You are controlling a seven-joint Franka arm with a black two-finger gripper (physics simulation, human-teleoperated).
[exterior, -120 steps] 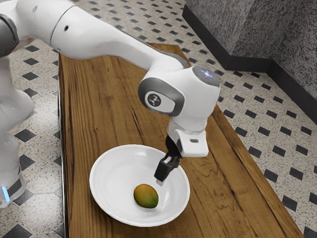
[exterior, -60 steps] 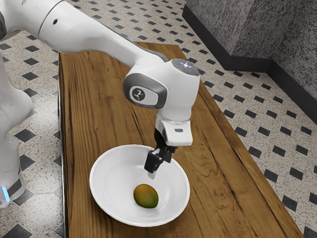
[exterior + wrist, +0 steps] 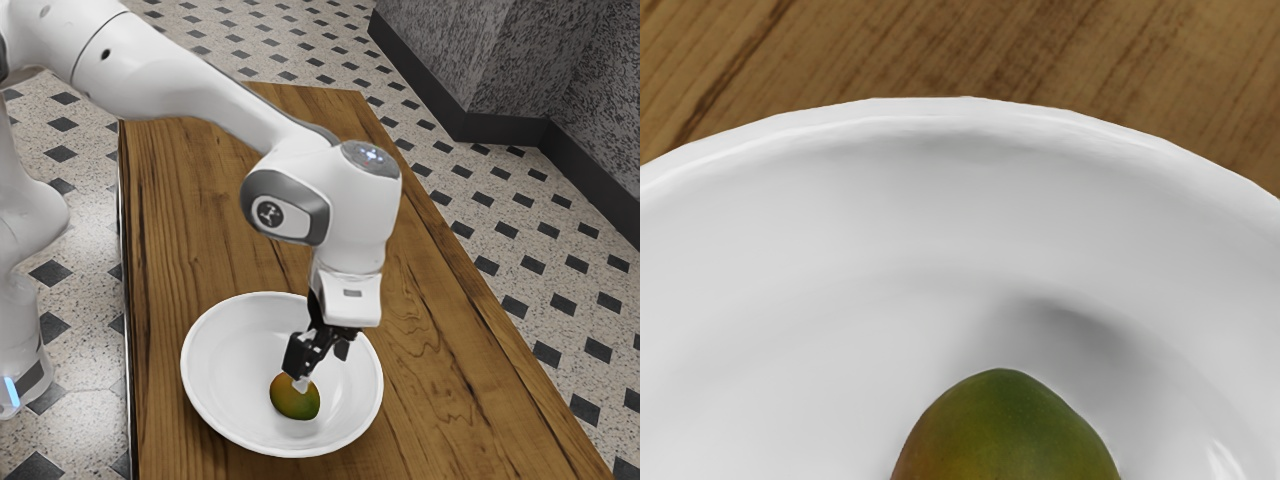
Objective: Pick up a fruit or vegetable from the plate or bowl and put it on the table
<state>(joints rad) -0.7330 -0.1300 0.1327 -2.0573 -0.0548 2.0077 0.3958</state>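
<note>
1. At the exterior view's left, a white robot arm point(image 3: 140, 70) reaches in over a wooden table point(image 3: 430, 400), crossing above the table's long edge on that side toward the job at hand: one piece of produce, due out of its dish and onto the wood.

2. A wide white bowl point(image 3: 225, 370) sits on the table, closer to that same long edge than to the opposite one and well apart from both far corners. It is the starting place, and the produce has yet to leave it.

3. Inside the bowl lies a mango point(image 3: 292, 402), by its look, blushed orange and green, resting on the floor of the dish within the rim. No lift is made; grasp, carry and release all appear to be left.

4. Just beside and above the fruit, the black gripper point(image 3: 322, 370) points down into the bowl, its two fingers parted and nothing clasped between them. The approach looks nearly done; a little more lowering and centering over the mango seems called for, lest one fingertip press on its top.

5. Toward the exterior view's right, bare table runs from the bowl's rim to the far long edge, a likely landing spot for the mango.
</note>
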